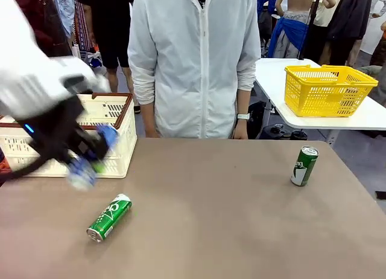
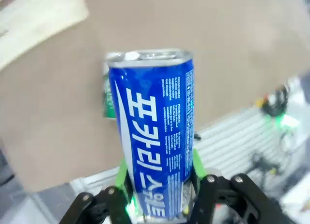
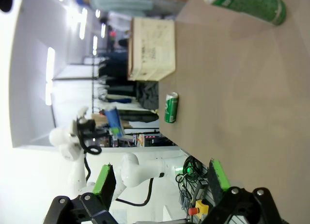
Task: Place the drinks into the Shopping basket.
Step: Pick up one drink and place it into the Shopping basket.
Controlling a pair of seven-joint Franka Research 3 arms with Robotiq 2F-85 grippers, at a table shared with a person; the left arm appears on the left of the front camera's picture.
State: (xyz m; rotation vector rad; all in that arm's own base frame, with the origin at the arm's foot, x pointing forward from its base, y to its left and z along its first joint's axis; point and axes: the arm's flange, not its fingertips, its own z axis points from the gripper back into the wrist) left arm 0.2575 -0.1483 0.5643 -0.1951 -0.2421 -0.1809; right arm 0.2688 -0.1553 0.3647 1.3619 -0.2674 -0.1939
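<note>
My left gripper (image 1: pixel 90 158) is shut on a blue and white drink can (image 1: pixel 107 136), held in the air just in front of the cream Shopping basket (image 1: pixel 123 119) at the table's far left. Up close, the blue can (image 2: pixel 155 132) stands between the green pads (image 2: pixel 196 163). A green can (image 1: pixel 110 217) lies on its side on the table below and to the right of it. Another green can (image 1: pixel 304 165) stands upright at the far right. My right gripper (image 3: pixel 161 178) is open and holds nothing; it faces across the table toward the basket (image 3: pixel 152 49).
A person in a white jacket (image 1: pixel 196 61) stands at the far edge, hands down. A yellow mesh basket (image 1: pixel 329 89) sits on a separate white table at the back right. The brown tabletop (image 1: pixel 211 218) lies bare between the two green cans.
</note>
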